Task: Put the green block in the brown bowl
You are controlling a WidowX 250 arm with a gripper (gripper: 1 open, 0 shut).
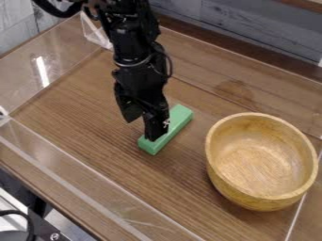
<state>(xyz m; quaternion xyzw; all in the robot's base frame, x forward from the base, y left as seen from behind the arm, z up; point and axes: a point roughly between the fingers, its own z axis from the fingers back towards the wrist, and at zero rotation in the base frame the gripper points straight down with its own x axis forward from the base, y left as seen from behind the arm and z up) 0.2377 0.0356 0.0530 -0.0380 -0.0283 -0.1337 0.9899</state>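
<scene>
At the table's centre, the jaws of the gripper (146, 121) are being held apart over the green block (169, 131), which is lying ungrasped. Toward four o'clock, the brown bowl (261, 159) is being left empty; grasping, carrying and dropping are all outstanding.

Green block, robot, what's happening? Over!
Tool open, pointing down over the green block. Block flat on the table, not lifted. Brown bowl empty, to the right. Nothing between them.
</scene>
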